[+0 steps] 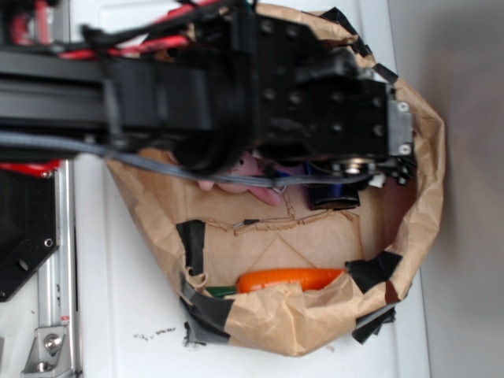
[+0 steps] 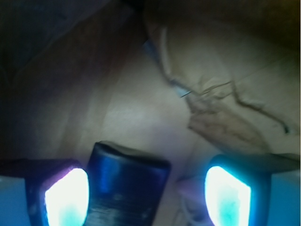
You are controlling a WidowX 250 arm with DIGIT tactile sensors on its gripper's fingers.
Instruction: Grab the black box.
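Note:
The black box point(image 2: 129, 186) is glossy and dark, and it lies on the brown paper floor of the bag. In the wrist view it stands between my two lit fingers, close against the left pad point(image 2: 68, 197), with a clear gap to the right pad point(image 2: 228, 197). My gripper point(image 2: 148, 193) is open around the box. In the exterior view the arm hangs over the bag point(image 1: 417, 205) and hides the fingers. Only a shiny dark edge of the box point(image 1: 335, 193) shows beneath the wrist.
A pink plush bunny point(image 1: 246, 172) lies under the arm beside the box. An orange carrot point(image 1: 287, 279) rests against the bag's near wall. Black tape patches point(image 1: 191, 242) mark the paper. A black metal plate point(image 1: 24, 228) sits outside the bag at the left.

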